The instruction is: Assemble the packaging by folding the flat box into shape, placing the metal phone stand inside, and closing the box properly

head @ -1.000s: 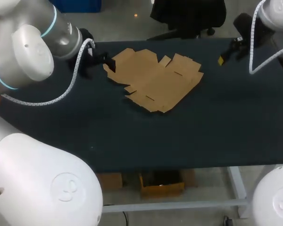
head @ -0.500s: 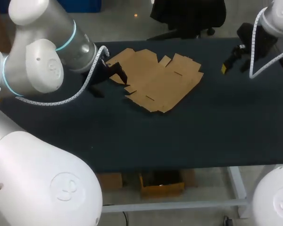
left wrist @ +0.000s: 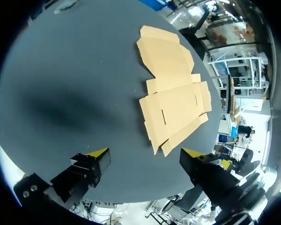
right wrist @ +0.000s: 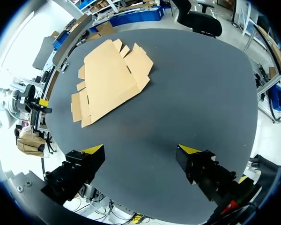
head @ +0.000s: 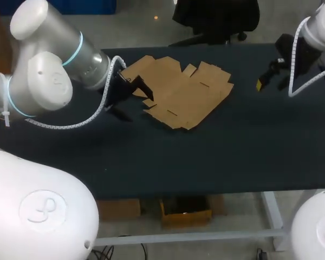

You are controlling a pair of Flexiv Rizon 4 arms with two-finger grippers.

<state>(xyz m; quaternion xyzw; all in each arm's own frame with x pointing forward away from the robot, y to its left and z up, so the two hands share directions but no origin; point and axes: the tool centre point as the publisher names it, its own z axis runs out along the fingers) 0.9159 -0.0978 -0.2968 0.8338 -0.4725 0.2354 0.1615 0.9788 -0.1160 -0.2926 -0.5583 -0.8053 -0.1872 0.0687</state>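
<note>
CARTON AWAITS FOLDING: The flat cardboard box lies unfolded on the dark tabletop, all its flaps level with the surface. Its nearest corner sits just ahead of the left fingers, which are spread wide and grip nothing. The right fingers, also spread wide and holding nothing, hang over bare tabletop, with the box well ahead of them and off to one side.

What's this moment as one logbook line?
flat box: unfolded on table | left gripper: open, by box edge | right gripper: open, apart | phone stand: at table edge
</note>
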